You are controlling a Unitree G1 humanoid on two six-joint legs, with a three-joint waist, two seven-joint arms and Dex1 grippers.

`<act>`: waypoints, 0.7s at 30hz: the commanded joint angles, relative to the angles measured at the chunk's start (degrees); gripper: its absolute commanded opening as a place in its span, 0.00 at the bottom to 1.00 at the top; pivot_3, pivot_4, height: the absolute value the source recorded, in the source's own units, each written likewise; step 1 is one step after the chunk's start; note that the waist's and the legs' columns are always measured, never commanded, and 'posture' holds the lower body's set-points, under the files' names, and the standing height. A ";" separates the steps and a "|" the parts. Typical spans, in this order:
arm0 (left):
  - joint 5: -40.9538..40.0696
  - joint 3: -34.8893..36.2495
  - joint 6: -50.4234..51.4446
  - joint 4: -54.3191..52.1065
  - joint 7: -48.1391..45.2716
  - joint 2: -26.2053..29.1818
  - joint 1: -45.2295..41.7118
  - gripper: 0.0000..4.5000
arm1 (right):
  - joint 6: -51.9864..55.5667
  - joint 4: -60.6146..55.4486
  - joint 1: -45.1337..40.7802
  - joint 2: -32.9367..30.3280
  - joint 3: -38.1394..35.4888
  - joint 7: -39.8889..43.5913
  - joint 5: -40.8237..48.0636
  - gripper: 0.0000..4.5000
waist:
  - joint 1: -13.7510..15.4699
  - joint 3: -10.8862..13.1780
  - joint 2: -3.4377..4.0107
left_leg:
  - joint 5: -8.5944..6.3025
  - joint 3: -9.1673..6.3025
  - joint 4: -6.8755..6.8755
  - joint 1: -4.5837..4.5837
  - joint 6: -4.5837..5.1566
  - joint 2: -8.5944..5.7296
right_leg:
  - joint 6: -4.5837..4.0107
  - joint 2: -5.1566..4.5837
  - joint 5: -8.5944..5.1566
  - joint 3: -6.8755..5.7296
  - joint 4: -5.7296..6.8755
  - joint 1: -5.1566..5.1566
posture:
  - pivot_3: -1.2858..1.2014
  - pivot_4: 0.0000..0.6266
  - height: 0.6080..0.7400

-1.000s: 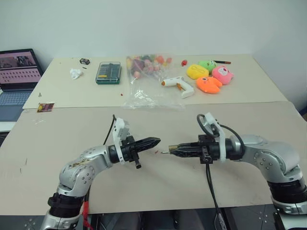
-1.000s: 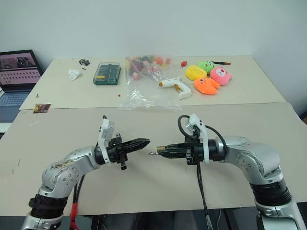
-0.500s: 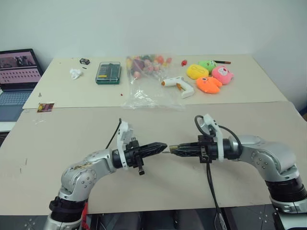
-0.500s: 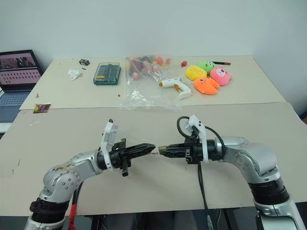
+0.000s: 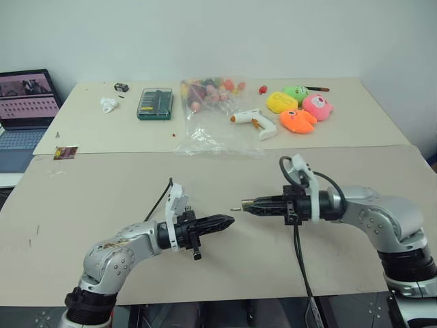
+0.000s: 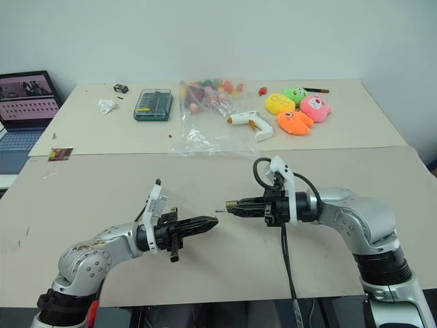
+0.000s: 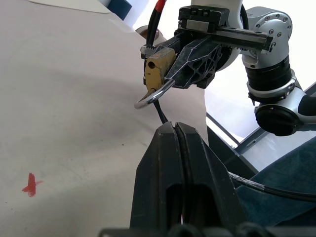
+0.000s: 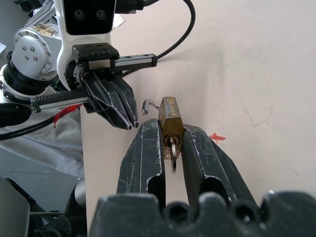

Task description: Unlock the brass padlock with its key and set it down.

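Observation:
My right gripper (image 8: pixel 170 127) is shut on the brass padlock (image 8: pixel 170 116), held level above the beige table (image 5: pixel 102 198). The body sits between the fingers, and its silver shackle (image 7: pixel 152 95) sticks out past the fingertips toward my left arm. A small silver key (image 8: pixel 172 149) sits in the padlock's rear end, between the fingers. My left gripper (image 5: pixel 230 220) is shut with nothing in it. It points at the padlock (image 6: pixel 229 203) from a little lower and stands a short gap away.
A red cross (image 7: pixel 30 183) is marked on the table under the grippers. A black cable (image 5: pixel 298 260) hangs from my right wrist. A laptop stands left of the back table, which holds a green tool case (image 5: pixel 153 103), a plastic bag (image 5: pixel 208 116), a white glue gun (image 5: pixel 254 121) and plush toys (image 5: pixel 300 109).
Half a second ago my left gripper's tips met the padlock. They have since drawn back and lower, leaving a gap. My right gripper has kept its grip and barely moved.

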 commanded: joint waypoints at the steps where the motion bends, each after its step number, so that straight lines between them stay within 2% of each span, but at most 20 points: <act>1: -5.24 3.41 1.42 -0.95 -0.32 0.23 -1.24 0.01 | -0.14 -1.46 -0.19 -0.72 -1.44 0.48 0.88 0.04 | -0.01 0.00 0.00 | 0.00 0.00 0.00 0.00 0.00 0.00 | 0.00 0.00 0.00 0.00 0.00 0.00 | 0.52 0.24 1.00; 7: -7.98 7.85 2.80 3.18 2.00 0.69 -4.89 0.01 | -0.62 -0.87 -0.03 -0.78 -1.08 1.10 0.62 0.04 | 0.05 0.00 0.00 | 0.01 0.00 0.00 0.02 -0.01 0.00 | 0.00 0.00 0.00 0.00 0.01 0.00 | 0.52 0.24 1.00; 21: -4.18 4.13 1.02 1.92 2.95 -1.77 -4.18 0.01 | 1.51 -5.69 0.17 0.65 -1.45 -0.94 4.25 0.04 | 0.09 0.00 0.00 | -0.01 0.00 0.00 0.00 -0.02 0.01 | 0.00 0.00 0.00 0.01 -0.01 0.01 | 0.52 0.24 1.00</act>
